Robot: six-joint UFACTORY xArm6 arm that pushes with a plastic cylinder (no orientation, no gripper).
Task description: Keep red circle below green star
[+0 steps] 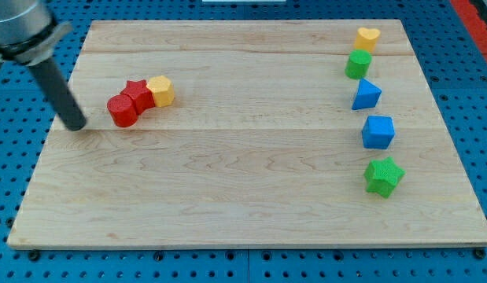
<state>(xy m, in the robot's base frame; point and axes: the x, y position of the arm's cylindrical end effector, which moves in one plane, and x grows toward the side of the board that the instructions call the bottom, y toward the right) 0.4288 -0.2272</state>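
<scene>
The red circle (122, 110) lies at the view's left of the wooden board, touching a red star (137, 93), which touches a yellow hexagon (160, 91). The green star (383, 175) lies at the view's lower right. My tip (75, 126) rests on the board just left of the red circle, a short gap apart, with the dark rod slanting up to the view's top left. The red circle sits higher in the view than the green star.
A column of blocks runs down the view's right: a yellow heart (367, 37), a green cylinder (358, 64), a blue triangle (366, 94) and a blue cube (378, 131). The board (243, 196) lies on a blue perforated table.
</scene>
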